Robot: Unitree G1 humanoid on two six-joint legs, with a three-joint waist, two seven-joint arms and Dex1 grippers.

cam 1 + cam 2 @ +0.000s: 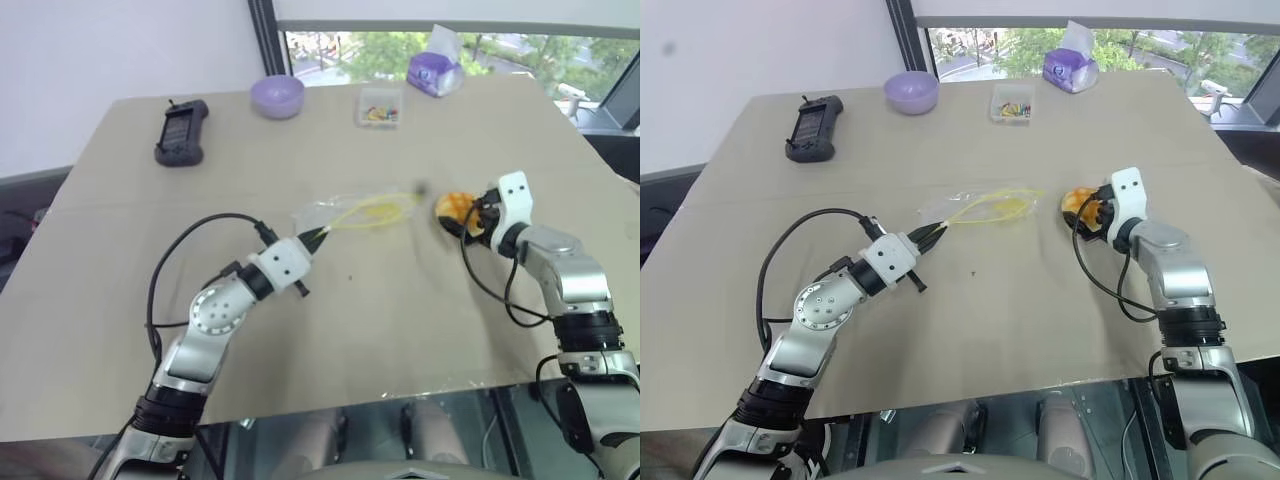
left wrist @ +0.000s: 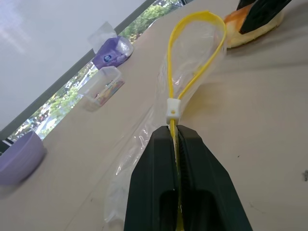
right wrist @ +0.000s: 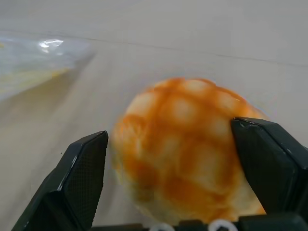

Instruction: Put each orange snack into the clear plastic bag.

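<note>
1. The round golden-orange crosshatched bun (image 3: 185, 149) sits on the beige surface (image 1: 400, 330), right of the clear plastic bag (image 1: 362, 211), between the right gripper (image 1: 472, 217)'s released jaws.
2. The left gripper (image 2: 175, 139)'s jaws are clenched on the bag's yellow seal strip (image 2: 192, 53), its mouth facing the bun.

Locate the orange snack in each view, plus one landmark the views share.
Left eye: orange snack right of centre, at the right gripper.
Right eye, same spot.
Left wrist, top right corner.
Right wrist, centre, between the open fingers.
Shared landmark: clear plastic bag.

Crosshatched orange snack (image 1: 453, 208) beside clear plastic bag (image 1: 365, 212) — mouth open.
</note>
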